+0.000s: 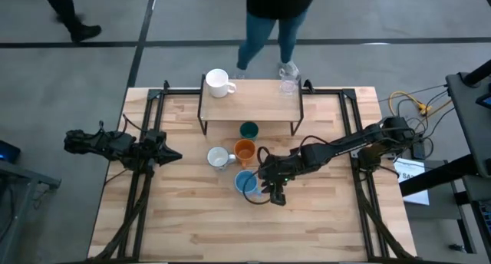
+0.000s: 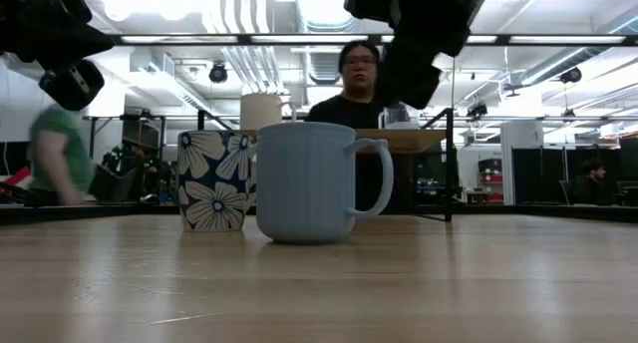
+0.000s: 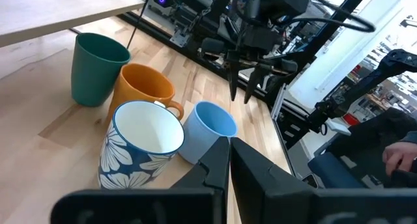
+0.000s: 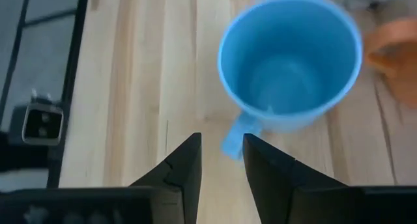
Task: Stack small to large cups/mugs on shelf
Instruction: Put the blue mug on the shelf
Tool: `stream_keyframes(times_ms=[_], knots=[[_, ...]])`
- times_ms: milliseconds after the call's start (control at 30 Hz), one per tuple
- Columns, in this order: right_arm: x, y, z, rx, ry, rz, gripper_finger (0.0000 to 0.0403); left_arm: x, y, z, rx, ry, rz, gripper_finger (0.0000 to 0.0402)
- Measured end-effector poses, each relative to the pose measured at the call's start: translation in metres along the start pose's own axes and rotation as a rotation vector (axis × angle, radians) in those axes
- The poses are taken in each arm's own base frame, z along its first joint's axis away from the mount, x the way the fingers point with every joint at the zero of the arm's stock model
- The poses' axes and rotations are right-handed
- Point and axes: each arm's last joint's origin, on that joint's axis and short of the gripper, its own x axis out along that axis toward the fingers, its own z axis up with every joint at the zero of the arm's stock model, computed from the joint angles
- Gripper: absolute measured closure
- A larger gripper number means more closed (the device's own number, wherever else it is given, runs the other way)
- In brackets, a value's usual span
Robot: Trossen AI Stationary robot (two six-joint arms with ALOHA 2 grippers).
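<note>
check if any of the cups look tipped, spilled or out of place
Nothing stands out. The white mug and clear glass stand upright on the shelf; the green cup, orange mug, flower-patterned mug and light blue mug stand upright on the table, no spill.

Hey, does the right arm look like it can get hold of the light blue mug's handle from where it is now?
Probably yes. The right gripper hangs open just beside the light blue mug, its handle pointing toward the fingers with only bare table between. The orange mug sits on the far side.

The wooden table (image 1: 192,226) carries four mugs and the shelf (image 1: 253,110), itself holding a white mug (image 1: 218,83) and glass (image 1: 288,84).
</note>
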Motion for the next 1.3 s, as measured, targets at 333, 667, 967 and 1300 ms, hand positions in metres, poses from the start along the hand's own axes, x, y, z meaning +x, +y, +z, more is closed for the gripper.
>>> stream_keyframes(times_ms=[333,667,967,1300], knots=[[0.001,0.004,0.002,0.110,-0.090,-0.127,0.0296,0.000,0.000,0.000,0.000,0.000,0.000,0.0402],[0.008,0.012,-0.012,0.165,-0.089,-0.161,0.0296,0.000,0.000,0.000,-0.001,0.000,-0.001,0.0402],[0.013,0.021,-0.022,0.188,-0.088,-0.136,0.0296,0.000,0.000,0.000,-0.001,-0.001,-0.001,0.0402],[0.015,0.018,-0.024,0.212,-0.129,-0.160,0.0296,0.000,0.000,0.000,-0.004,-0.001,-0.001,0.0402]])
